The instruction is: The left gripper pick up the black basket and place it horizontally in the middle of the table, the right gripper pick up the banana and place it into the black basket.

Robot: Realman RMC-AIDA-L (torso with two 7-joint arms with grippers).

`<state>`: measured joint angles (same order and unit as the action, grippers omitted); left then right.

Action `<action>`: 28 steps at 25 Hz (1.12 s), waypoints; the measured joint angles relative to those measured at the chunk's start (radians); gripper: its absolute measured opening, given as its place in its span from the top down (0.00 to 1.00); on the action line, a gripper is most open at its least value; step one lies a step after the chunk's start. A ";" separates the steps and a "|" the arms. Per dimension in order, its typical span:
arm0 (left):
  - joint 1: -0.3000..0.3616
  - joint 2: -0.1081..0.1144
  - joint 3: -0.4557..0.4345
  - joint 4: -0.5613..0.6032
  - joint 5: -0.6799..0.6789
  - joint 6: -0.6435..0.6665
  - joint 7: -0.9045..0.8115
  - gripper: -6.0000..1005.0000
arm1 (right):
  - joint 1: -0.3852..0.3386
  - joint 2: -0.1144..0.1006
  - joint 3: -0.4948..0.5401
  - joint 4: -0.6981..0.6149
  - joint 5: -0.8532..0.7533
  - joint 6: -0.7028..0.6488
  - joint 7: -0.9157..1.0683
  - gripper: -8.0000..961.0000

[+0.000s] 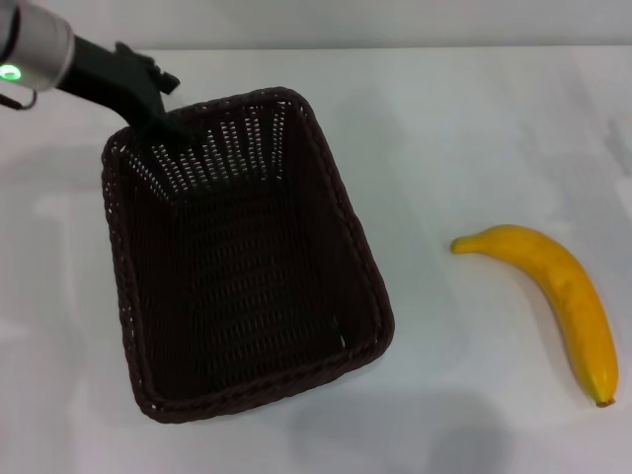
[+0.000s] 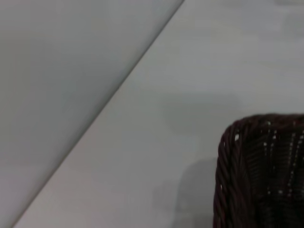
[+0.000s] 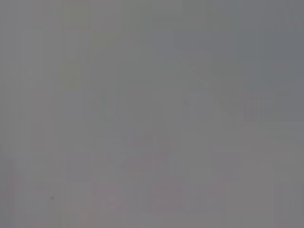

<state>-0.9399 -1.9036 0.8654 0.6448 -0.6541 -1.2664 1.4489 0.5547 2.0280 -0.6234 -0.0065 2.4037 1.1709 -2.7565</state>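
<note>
So the left gripper [image 1: 163, 117] hovers over the black basket's [image 1: 247, 267] far rim around 11 o'clock; banana [image 1: 553, 296] lies well off at 3 o'clock.

The left arm enters the head view from the upper left corner, its silver cylindrical wrist carrying a glowing green ring light. From the wrist a black body angles down and to the right, ending in the left tool [image 1: 158, 114]. Its black fingers reach the far left corner of the black basket [image 1: 247, 267] at the rim; whether they are closed cannot be made out. The right arm does not show.
</note>
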 joint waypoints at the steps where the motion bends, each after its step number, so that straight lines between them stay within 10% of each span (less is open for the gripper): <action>1: 0.000 -0.006 0.000 -0.033 0.000 0.035 0.029 0.12 | 0.000 0.000 0.000 0.002 0.000 0.001 0.000 0.10; 14: 0.006 -0.052 0.006 -0.112 -0.007 0.192 0.106 0.13 | -0.001 0.000 0.001 0.006 0.000 0.018 0.002 0.10; 28: 0.034 -0.105 0.006 -0.066 -0.021 0.231 0.108 0.42 | -0.006 -0.004 0.007 -0.004 0.000 0.017 0.002 0.10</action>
<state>-0.9058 -2.0087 0.8712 0.5783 -0.6755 -1.0349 1.5567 0.5486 2.0242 -0.6167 -0.0106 2.4037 1.1882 -2.7550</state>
